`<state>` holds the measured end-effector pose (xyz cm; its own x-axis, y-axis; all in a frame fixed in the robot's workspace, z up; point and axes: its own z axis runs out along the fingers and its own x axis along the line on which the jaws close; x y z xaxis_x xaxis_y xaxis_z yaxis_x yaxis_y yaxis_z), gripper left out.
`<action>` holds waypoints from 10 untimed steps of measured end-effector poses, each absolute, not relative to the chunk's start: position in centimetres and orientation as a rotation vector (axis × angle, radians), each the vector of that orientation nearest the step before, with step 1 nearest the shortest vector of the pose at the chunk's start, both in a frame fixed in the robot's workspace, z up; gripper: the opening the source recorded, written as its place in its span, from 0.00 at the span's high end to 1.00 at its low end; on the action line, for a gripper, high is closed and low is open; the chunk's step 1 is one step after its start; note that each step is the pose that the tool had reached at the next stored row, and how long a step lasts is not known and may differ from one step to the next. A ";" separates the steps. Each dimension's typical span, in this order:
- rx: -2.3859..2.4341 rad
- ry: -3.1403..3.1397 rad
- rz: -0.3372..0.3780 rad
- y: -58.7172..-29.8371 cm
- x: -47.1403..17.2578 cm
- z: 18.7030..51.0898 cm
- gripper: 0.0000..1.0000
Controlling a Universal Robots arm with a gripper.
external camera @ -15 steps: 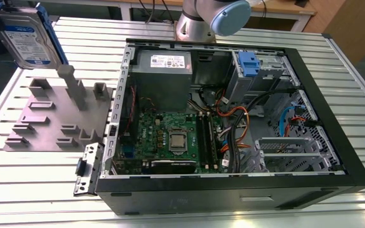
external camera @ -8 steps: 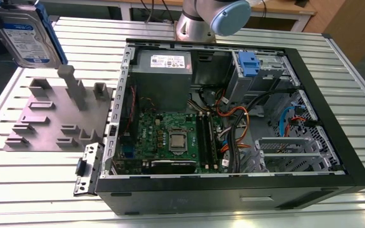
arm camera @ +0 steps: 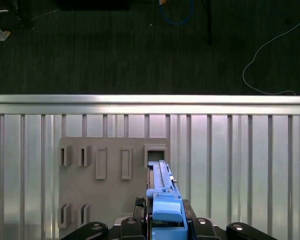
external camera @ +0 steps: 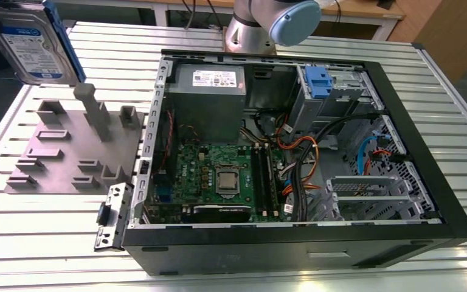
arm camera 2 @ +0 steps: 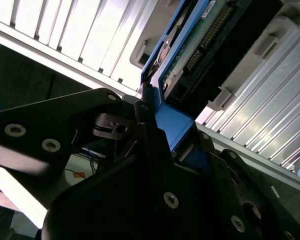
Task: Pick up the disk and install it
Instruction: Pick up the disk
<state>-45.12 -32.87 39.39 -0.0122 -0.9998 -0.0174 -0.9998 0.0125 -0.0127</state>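
Open PC case (external camera: 298, 250) w/ grey slotted holder (external camera: 55, 152) beside it.

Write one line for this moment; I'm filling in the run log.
pincer: shut on disk | disk: aloft above grey fixture | computer case: open, disk not installed
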 end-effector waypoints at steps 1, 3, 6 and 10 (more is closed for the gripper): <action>-2.193 2.220 0.005 -32.9 -45.1 39.4 0.64; -2.193 2.220 0.005 -32.9 -45.1 39.6 0.64; -2.193 2.220 0.005 -32.9 -45.1 39.7 0.64; -2.193 2.220 0.005 -32.9 -45.1 39.9 0.64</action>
<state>-45.12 -32.87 39.95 -0.0123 -0.9998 -0.0174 -0.9998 0.0125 -0.0128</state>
